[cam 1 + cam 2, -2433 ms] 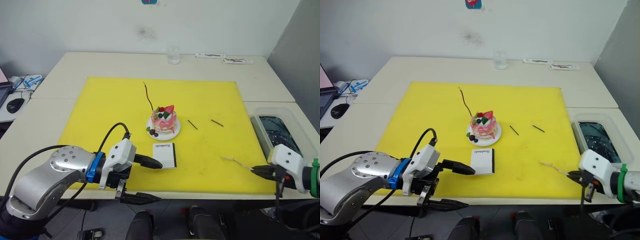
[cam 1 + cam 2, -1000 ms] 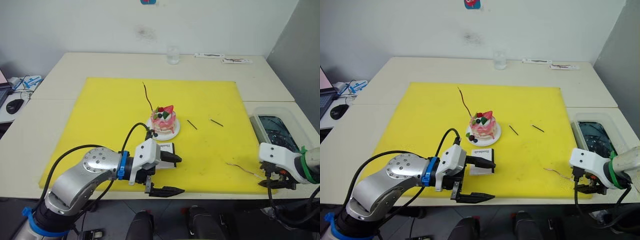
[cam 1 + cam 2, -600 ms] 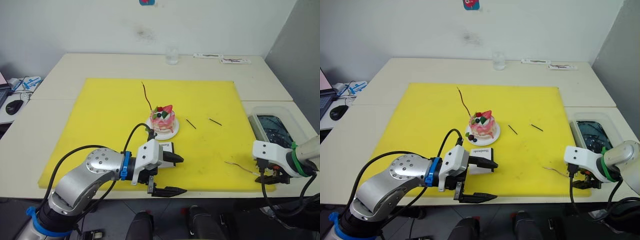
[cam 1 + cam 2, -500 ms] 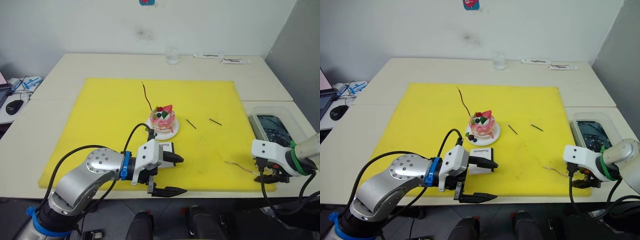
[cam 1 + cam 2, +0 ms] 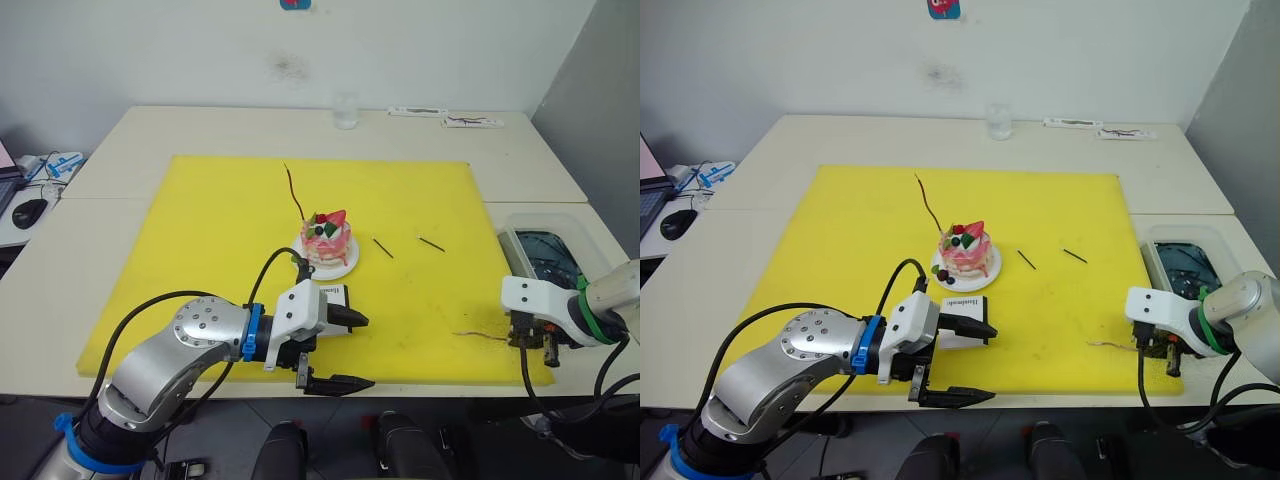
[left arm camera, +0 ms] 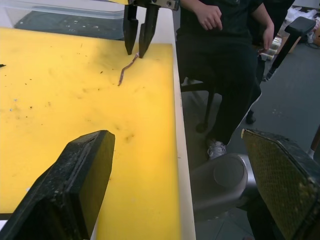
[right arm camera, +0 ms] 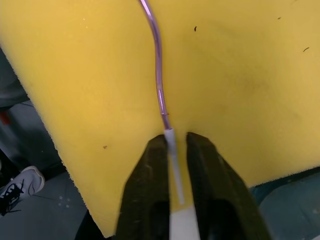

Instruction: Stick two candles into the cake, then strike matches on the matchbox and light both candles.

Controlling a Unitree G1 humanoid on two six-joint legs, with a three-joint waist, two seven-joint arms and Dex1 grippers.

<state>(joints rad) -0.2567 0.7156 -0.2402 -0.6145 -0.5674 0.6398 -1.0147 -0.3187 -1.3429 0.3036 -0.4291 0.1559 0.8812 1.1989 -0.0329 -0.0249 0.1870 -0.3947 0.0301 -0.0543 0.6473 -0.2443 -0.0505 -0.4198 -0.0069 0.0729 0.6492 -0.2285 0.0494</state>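
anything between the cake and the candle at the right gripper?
Two matches on the yellow mat, seen in the left eye view, beside the cake; bare mat toward the candle.

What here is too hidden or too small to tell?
- Matchbox: partly covered by the left gripper in the eye views.
- Candle: in the right wrist view its pale end lies between the right gripper fingers; whether they pinch it is unclear.
- Matchbox lettering: too small to read.

The two head views look forward and down over the yellow mat (image 5: 230, 230), sharing the cake (image 5: 327, 240) near centre. The left wrist view faces low along the mat toward a seated person (image 6: 227, 60); the right wrist view looks down close on the mat's edge at five o'clock.
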